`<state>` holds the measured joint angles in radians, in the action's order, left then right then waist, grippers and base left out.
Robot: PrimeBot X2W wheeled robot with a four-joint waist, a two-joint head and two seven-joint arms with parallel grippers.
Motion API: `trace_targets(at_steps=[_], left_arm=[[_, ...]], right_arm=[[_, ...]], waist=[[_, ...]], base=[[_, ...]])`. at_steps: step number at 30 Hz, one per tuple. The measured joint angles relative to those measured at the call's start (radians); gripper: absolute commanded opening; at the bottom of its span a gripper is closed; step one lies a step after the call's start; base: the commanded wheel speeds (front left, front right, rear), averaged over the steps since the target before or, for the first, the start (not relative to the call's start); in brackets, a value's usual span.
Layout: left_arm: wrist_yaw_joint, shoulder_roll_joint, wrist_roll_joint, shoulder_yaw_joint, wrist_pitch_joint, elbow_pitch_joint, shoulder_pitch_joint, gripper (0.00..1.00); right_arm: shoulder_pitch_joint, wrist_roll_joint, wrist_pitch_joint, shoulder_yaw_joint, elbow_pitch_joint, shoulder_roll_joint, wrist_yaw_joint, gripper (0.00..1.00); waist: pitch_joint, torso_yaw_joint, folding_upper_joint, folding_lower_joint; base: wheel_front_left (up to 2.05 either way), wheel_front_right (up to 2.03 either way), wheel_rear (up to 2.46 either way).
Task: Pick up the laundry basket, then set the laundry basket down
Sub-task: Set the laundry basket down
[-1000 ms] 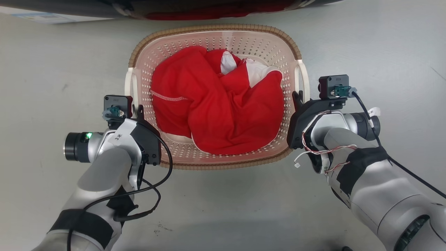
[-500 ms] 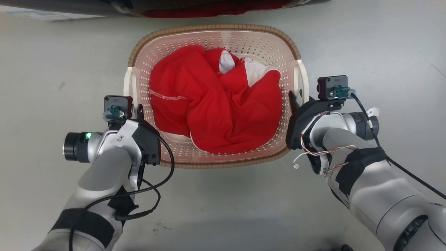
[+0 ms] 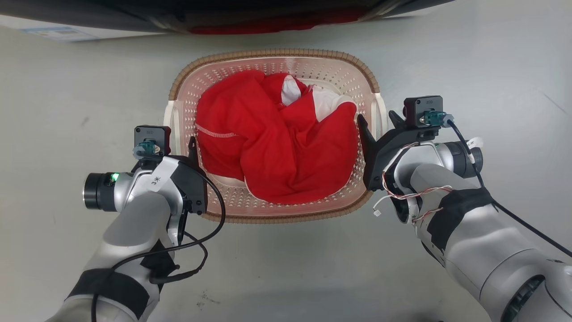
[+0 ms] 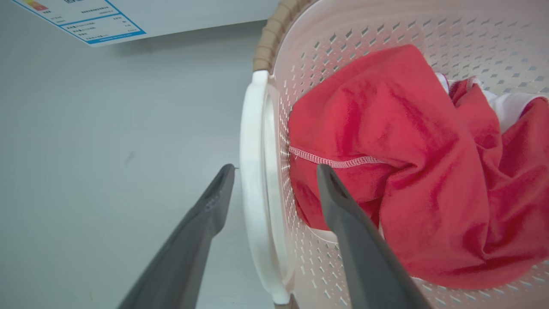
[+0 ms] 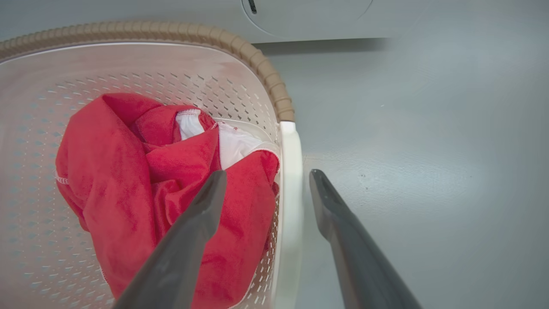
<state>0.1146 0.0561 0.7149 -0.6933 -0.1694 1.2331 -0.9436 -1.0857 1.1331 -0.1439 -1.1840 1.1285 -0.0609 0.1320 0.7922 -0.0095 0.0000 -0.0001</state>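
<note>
On the grey floor sits the laundry basket, red clothes heaped inside. Open, the left jaws and right jaws each stand astride a white side handle; better to keep both open, then draw back off the handles.

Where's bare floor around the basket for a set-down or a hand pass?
Free: grey floor left of the laundry basket, right of it past the right gripper, and the near strip between both forearms. Crowded: the gap to the washer behind; both white handles, straddled by open left gripper and right; inside, red cloth fills it.
</note>
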Motion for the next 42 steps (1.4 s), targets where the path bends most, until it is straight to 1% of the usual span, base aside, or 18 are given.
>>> trace_targets(at_steps=[7, 13, 18, 23, 29, 33, 42], left_arm=[[-0.002, 0.000, 0.006, 0.008, -0.036, 0.002, 0.007, 1.00], [-0.028, -0.001, 0.014, 0.020, -0.066, -0.016, 0.015, 1.00], [-0.036, -0.001, 0.019, 0.034, -0.079, -0.034, 0.064, 1.00], [-0.037, -0.001, 0.019, 0.042, -0.080, -0.065, 0.113, 1.00], [-0.034, 0.012, 0.016, 0.077, -0.080, -0.151, 0.200, 1.00], [-0.017, 0.032, 0.003, 0.109, -0.080, -0.225, 0.302, 1.00], [0.000, 0.053, -0.061, 0.155, -0.080, -0.385, 0.491, 1.00]], right_arm=[[0.005, 0.004, -0.036, 0.009, 0.023, 0.000, 0.000, 1.00], [0.010, 0.003, -0.075, 0.012, 0.026, 0.000, 0.000, 1.00], [0.023, 0.001, -0.096, 0.013, 0.026, 0.001, 0.000, 1.00], [0.070, -0.007, -0.105, 0.026, 0.028, 0.001, 0.000, 1.00], [0.147, -0.008, -0.105, 0.070, 0.019, 0.002, 0.000, 1.00], [0.214, -0.021, -0.105, 0.117, -0.008, 0.000, 0.000, 1.00], [0.356, -0.082, -0.105, 0.209, -0.086, -0.024, 0.000, 1.00]], waist=[[-0.049, -0.004, 0.0000, 0.0000], [-0.112, -0.009, 0.0000, 0.0000], [-0.178, -0.014, -0.0001, -0.0001], [-0.247, -0.018, -0.0001, -0.0001], [-0.335, -0.018, -0.0001, -0.0001], [-0.409, -0.017, -0.0001, -0.0002], [-0.544, -0.013, -0.0001, -0.0001]], base=[[0.00, 0.00, 0.00], [0.00, 0.00, 0.00], [0.00, 0.00, 0.00], [0.00, 0.00, 0.00], [0.00, 0.00, 0.00], [0.00, 0.00, 0.00], [0.00, 0.00, 0.00]])
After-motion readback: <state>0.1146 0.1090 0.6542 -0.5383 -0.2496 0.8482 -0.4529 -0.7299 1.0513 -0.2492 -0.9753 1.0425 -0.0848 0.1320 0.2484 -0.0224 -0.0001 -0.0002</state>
